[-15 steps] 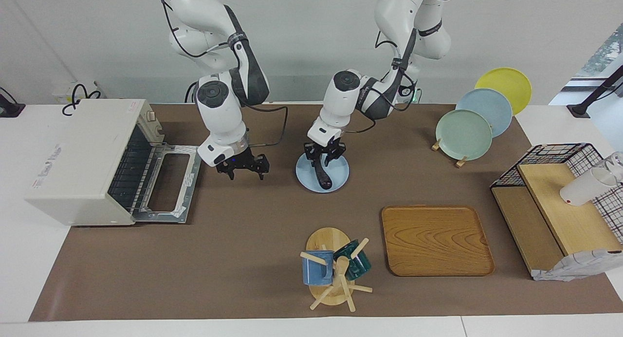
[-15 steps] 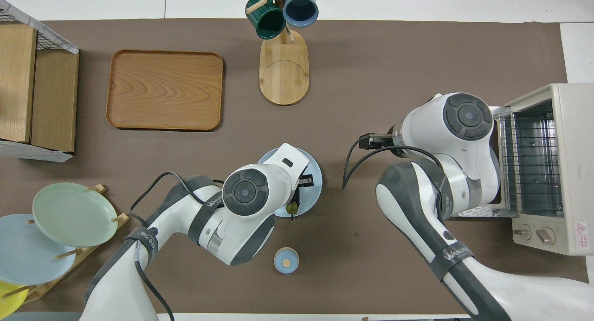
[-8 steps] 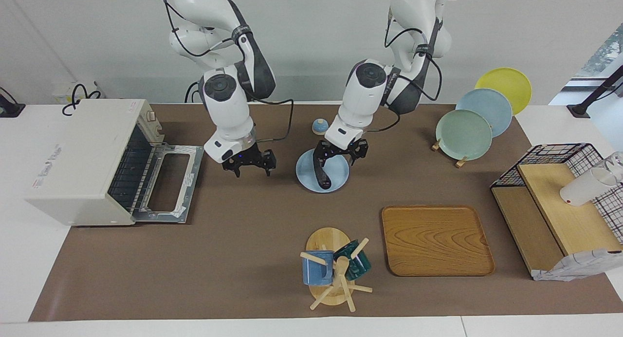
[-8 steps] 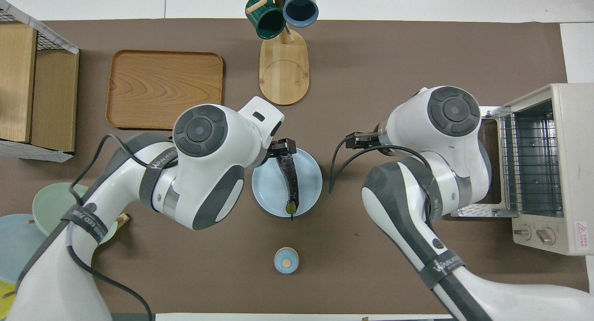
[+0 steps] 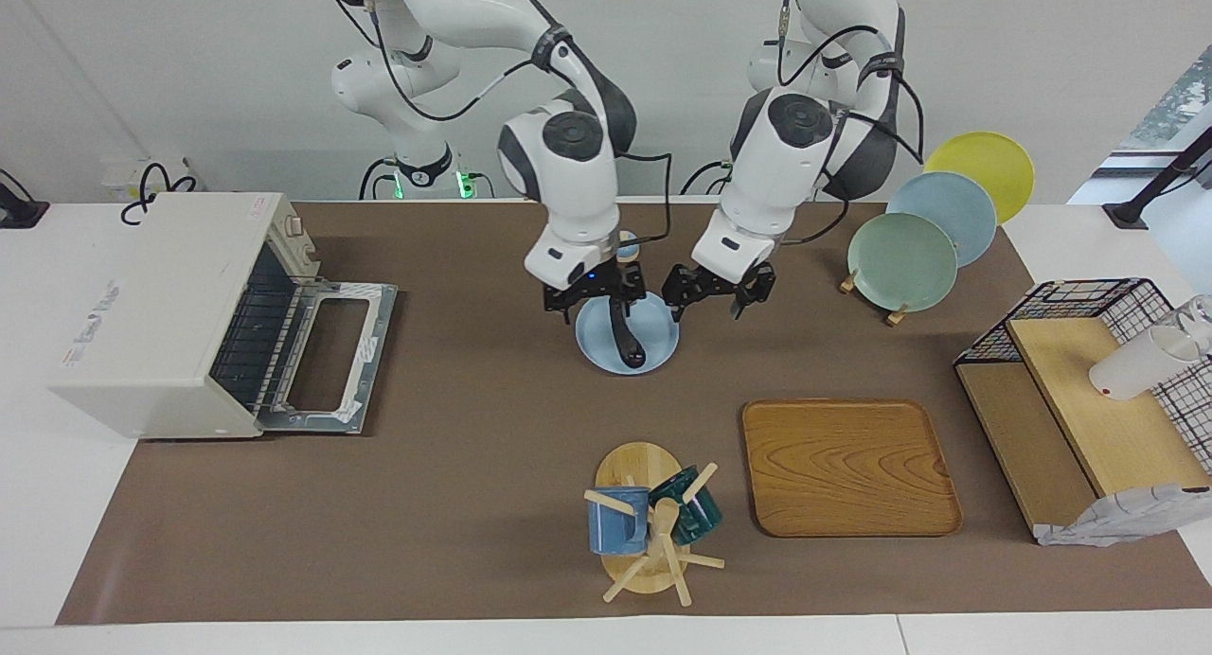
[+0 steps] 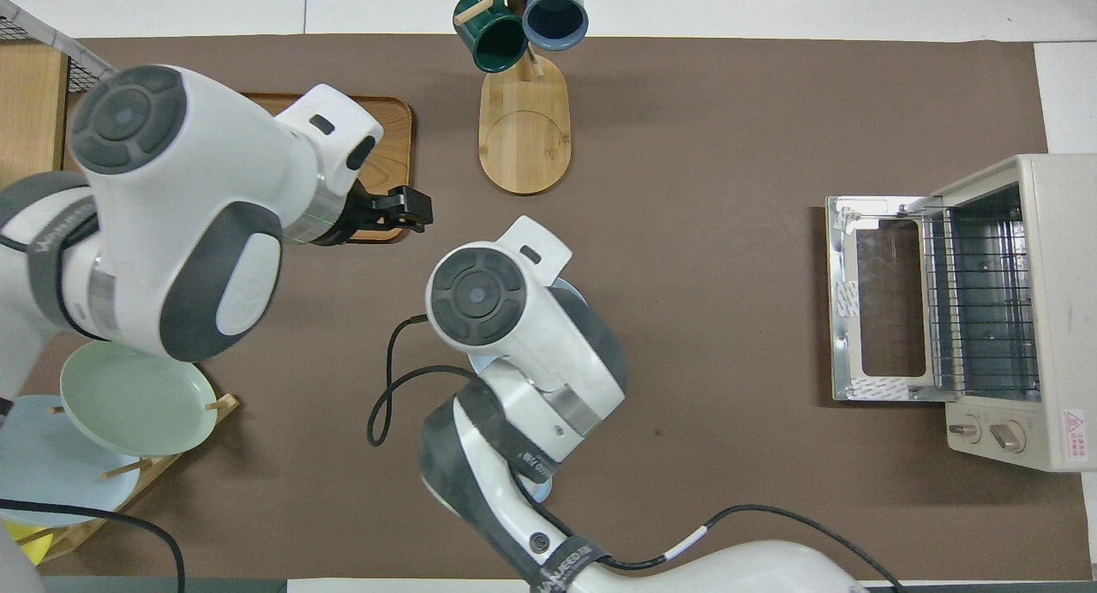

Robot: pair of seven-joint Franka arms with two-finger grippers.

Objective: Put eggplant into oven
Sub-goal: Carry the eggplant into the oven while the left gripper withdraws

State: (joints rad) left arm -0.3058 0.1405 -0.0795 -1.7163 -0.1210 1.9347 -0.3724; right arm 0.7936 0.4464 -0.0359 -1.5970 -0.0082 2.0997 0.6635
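Note:
The dark eggplant (image 5: 626, 341) lies on a light blue plate (image 5: 660, 338) at the middle of the table. My right gripper (image 5: 598, 297) is open, low over the eggplant's stem end, the end nearer the robots. In the overhead view the right arm hides the eggplant and this gripper. My left gripper (image 5: 715, 298) is open and empty, raised beside the plate toward the left arm's end; the overhead view shows it (image 6: 403, 213) too. The off-white oven (image 5: 161, 314) stands at the right arm's end with its door (image 5: 331, 352) folded down and its rack (image 6: 977, 302) bare.
A small blue lid (image 5: 625, 248) sits nearer the robots than the plate. A mug tree (image 5: 649, 527) and a wooden tray (image 5: 847, 466) lie farther out. A plate stand (image 5: 909, 257) and a wire rack (image 5: 1089, 390) with a white cup (image 5: 1136, 366) are at the left arm's end.
My right arm swung from in front of the oven door to over the plate. My left gripper let go of the eggplant and pulled up and away toward its own end. The eggplant stayed on the plate.

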